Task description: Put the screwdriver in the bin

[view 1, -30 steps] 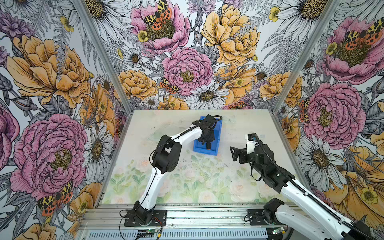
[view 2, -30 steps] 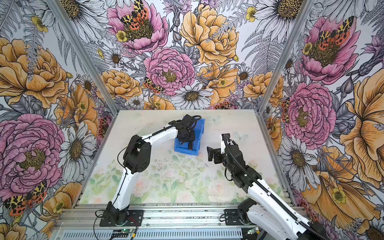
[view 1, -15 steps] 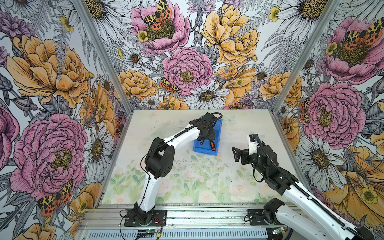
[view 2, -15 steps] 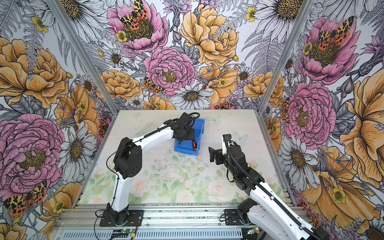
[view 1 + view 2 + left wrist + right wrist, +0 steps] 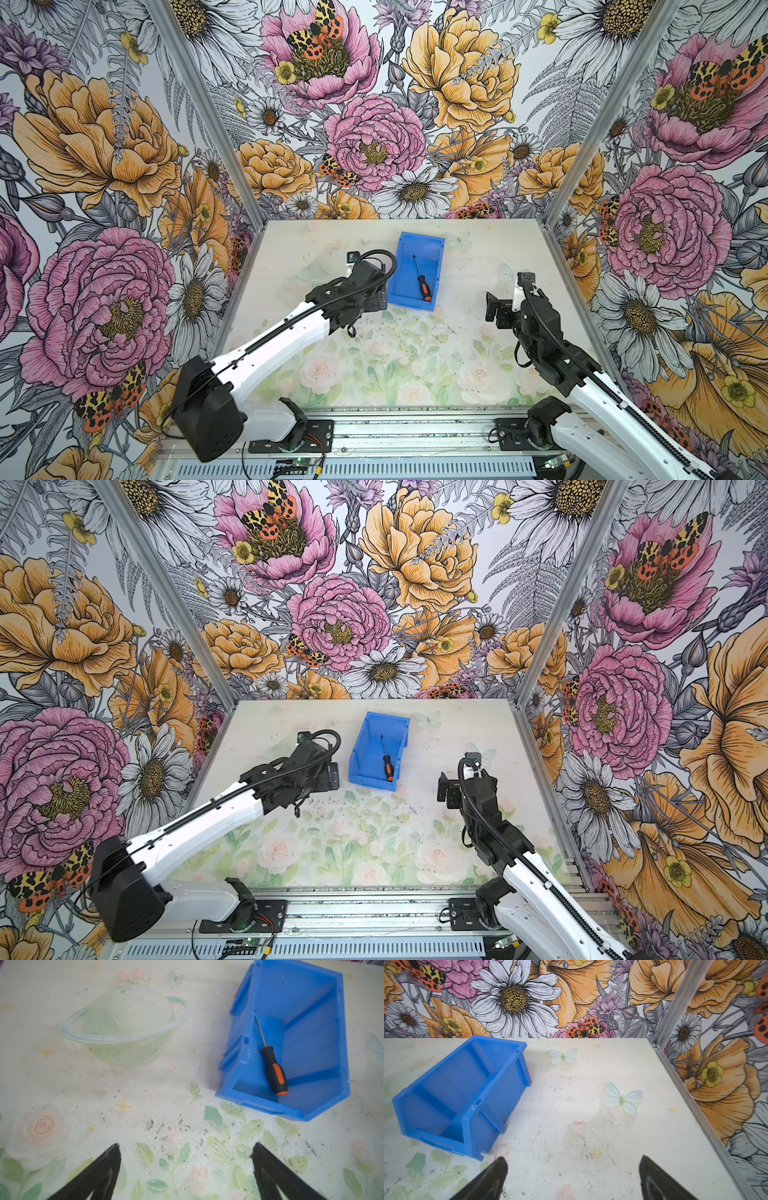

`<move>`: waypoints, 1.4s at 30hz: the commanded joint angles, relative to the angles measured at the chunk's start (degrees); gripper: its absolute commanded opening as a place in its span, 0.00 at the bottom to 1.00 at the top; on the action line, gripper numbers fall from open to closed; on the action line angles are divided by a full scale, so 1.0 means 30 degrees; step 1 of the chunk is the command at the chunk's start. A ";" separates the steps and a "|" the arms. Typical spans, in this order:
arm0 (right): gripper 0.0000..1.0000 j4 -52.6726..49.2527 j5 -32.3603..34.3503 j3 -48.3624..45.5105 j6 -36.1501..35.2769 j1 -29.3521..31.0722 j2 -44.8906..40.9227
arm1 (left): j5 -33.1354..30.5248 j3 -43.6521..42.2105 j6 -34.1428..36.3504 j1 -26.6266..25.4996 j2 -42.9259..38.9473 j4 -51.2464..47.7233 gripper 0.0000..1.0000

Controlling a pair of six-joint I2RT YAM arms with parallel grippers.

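We count one screwdriver (image 5: 421, 282) lying flat inside one blue bin (image 5: 420, 243), upper middle in both top views, on the desk (image 5: 374, 365). Two grippers: left fingers (image 5: 104, 1167) spread wide apart holding nothing, right fingers (image 5: 492, 1174) spread apart too.

I count one bin (image 5: 430, 251) at upper centre in both top views, one screwdriver (image 5: 423, 287) and one table (image 5: 478, 257). Two arms are mine, a left arm (image 5: 282, 336) and a right arm (image 5: 540, 328), each with one pair of jaws. The right wrist view shows two printed butterflies (image 5: 623, 1099).
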 commanded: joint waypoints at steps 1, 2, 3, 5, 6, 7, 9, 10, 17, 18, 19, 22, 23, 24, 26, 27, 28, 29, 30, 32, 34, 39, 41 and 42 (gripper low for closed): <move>0.99 -0.0325 0.1760 -0.0336 -0.0392 -0.0443 0.0105 | -0.1301 -0.1659 0.0649 0.1825 -0.2724 0.0636 0.99; 0.99 -0.0332 0.1804 -0.0467 -0.0544 -0.0480 0.0112 | -0.1334 -0.2211 0.1109 0.2471 -0.3531 0.0754 0.99; 0.99 -0.0300 0.1933 -0.0613 -0.0605 -0.0494 0.0140 | -0.1572 -0.2683 0.1512 0.2866 -0.4137 0.0876 0.99; 1.00 -0.0266 0.2336 -0.1014 -0.0915 -0.0640 0.0448 | -0.3695 -0.4095 0.1697 0.3328 -0.5361 0.1319 0.99; 0.99 -0.0274 0.2483 -0.1142 -0.1020 -0.0738 0.0631 | -0.4955 -0.4856 0.1555 0.3336 -0.5916 0.1666 0.99; 0.99 -0.0326 0.2695 -0.1300 -0.1058 -0.0902 0.0923 | -0.5688 -0.5841 0.2100 0.3403 -0.6619 0.2410 0.99; 0.99 -0.0175 0.2498 -0.1429 -0.1130 -0.1270 0.1241 | -0.4519 -0.7548 0.5022 0.3825 -0.8114 0.4433 0.99; 0.99 -0.0025 0.2543 -0.1377 -0.1119 -0.1472 0.1394 | -0.3861 -0.8312 0.6207 0.4099 -0.8855 0.5494 0.99; 0.99 0.1703 0.2609 -0.2615 -0.1275 -0.2646 0.1514 | -0.2192 -1.2517 1.0216 0.6204 -1.1577 0.9707 0.99; 1.00 0.1963 0.2591 -0.2778 -0.1269 -0.2822 0.1548 | -0.2180 -1.2913 1.0142 0.6404 -1.2014 0.9790 0.99; 0.99 0.2307 0.2600 -0.2982 -0.1265 -0.2982 0.1646 | -0.2003 -1.3431 1.0098 0.6525 -1.2600 1.0013 0.99; 0.99 0.3858 0.2044 -0.3728 -0.1354 -0.3726 0.2151 | -0.1704 -1.5474 1.0824 0.6575 -1.4162 1.2546 0.99; 0.99 0.4323 0.1689 -0.3855 -0.1485 -0.3962 0.2425 | -0.1195 -1.5790 1.1038 0.6706 -1.4525 1.2759 0.99; 1.00 0.4737 0.1489 -0.3964 -0.1640 -0.4179 0.2718 | -0.1081 -1.5840 1.1011 0.6920 -1.4561 1.2959 0.99; 0.99 0.5531 0.1333 -0.4046 -0.2068 -0.4494 0.3249 | -0.0922 -1.5659 1.0681 0.7502 -1.3998 1.2963 0.99; 0.99 0.5859 0.1314 -0.4073 -0.2259 -0.4603 0.3436 | -0.0699 -1.5555 1.0555 0.7875 -1.3587 1.2974 0.99; 0.99 0.6254 0.1297 -0.4121 -0.2487 -0.4720 0.3581 | -0.0204 -1.5390 1.0409 0.8399 -1.3126 1.3079 0.99; 0.99 0.6743 0.1239 -0.4179 -0.2684 -0.4841 0.3758 | 0.0353 -1.5296 1.0345 0.8981 -1.2671 1.3262 0.99; 0.99 0.7085 0.1134 -0.4196 -0.2738 -0.5024 0.3897 | 0.0929 -1.5267 1.0359 0.9412 -1.2301 1.3627 0.99; 0.99 0.8029 0.0454 -0.4241 -0.2770 -0.5526 0.4367 | 0.1673 -1.5371 1.0337 0.9970 -1.1545 1.4950 0.99; 0.99 0.9019 -0.0060 -0.4199 -0.2772 -0.5781 0.4939 | 0.1753 -1.5577 1.0248 1.0173 -1.0616 1.6592 0.99; 1.00 1.1610 -0.1074 -0.3456 -0.2726 -0.6511 0.7622 | 0.2725 -1.5256 1.0735 1.1047 -0.7193 2.0291 0.99; 1.00 1.2394 -0.1382 -0.2902 -0.2770 -0.6726 0.8929 | 0.3409 -1.5028 1.0959 1.1370 -0.5616 2.1855 0.99; 1.00 1.2331 -0.1254 -0.2573 -0.2698 -0.6730 0.9399 | 0.3664 -1.4876 1.1032 1.1483 -0.4860 2.2463 0.99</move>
